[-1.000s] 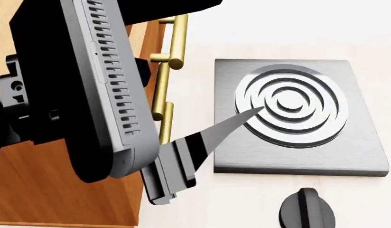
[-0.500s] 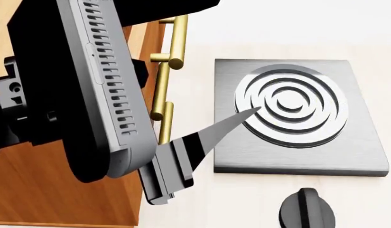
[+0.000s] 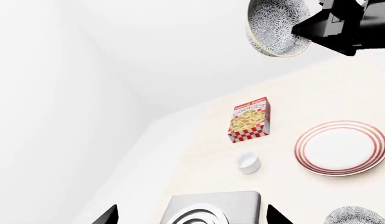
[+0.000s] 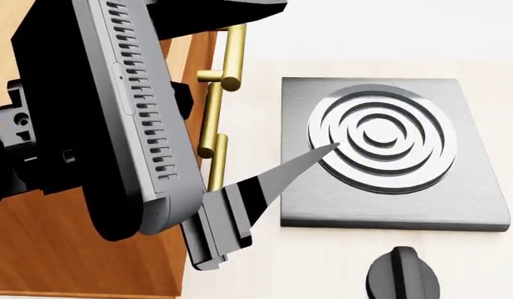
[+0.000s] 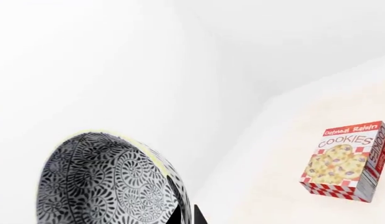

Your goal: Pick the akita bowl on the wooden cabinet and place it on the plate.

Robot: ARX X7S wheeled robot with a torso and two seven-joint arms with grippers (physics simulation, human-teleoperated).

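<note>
1. Bowl status: the akita bowl (image 3: pixel 276 27) was airborne, tipped on its side, well above the counter. In the left wrist view I saw the right gripper (image 3: pixel 317 29) clamped on its rim, jaws nearly closed with the bowl wall between them.
2. Right wrist view confirmed it: patterned bowl (image 5: pixel 108 182) filled the near field, one dark finger (image 5: pixel 187 215) against its edge.
3. Plate (image 3: pixel 342 148) sat on the light counter, bare, with the cookie box (image 3: pixel 249 120) at about its 10 o'clock and a small white cup (image 3: pixel 248 162) at its 9. A second patterned bowl (image 3: pixel 356 217) sat near its 6.
4. Left gripper: I couldn't tell how its jaws stood. Only two dark tips showed at the edge of its own camera, and the head view showed the arm body (image 4: pixel 132 118) over the wooden cabinet (image 4: pixel 65 249), beside the stove plate (image 4: pixel 381 146).
5. Step, as I judged it: pick done, carry in hand, placing not yet done.
6. Next move called for: bring the bowl over plate centre, level it upright, lower until it seats, then release. Risk: a tilted bowl could land on its rim and roll.
</note>
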